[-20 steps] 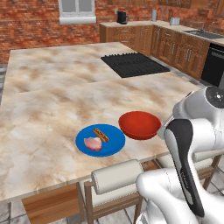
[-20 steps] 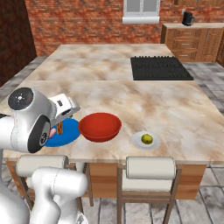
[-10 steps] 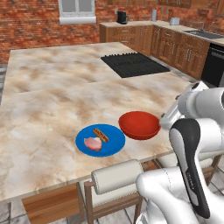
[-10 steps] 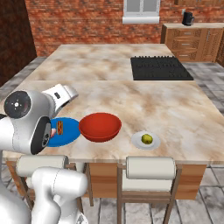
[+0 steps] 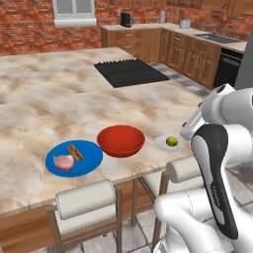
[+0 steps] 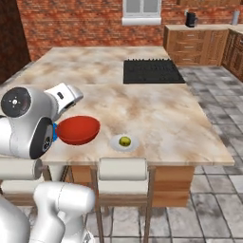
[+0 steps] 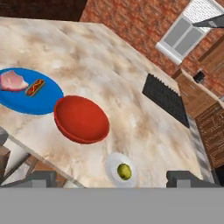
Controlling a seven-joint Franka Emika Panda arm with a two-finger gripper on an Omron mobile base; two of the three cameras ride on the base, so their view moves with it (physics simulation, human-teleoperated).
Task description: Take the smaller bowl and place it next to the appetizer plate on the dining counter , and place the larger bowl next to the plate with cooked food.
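- One of two placements reads as done: the red bowl (image 7: 82,119) sits just beside the blue plate (image 7: 28,92), at its 4 o'clock in the hand view, rims near or touching.
- The small bowl cannot be located in these views; its placement beside the white plate (image 7: 121,169) reads as outstanding.
- The white plate sits near the counter (image 7: 109,74) front edge, at 5 o'clock from the red bowl, apart from it.
- The gripper (image 7: 113,180) is spread wide with nothing between the fingers (image 7: 40,179); it hangs raised on the robot's side of the counter, not over the white plate.
- Open room: bare stone lies at 12 and 3 o'clock of the white plate in the right base view.
- Edge limit: at 6 o'clock the plate nearly meets the counter lip, above the chairs (image 6: 122,169).
- The cooktop (image 6: 151,71) lies well apart, at 12 o'clock.
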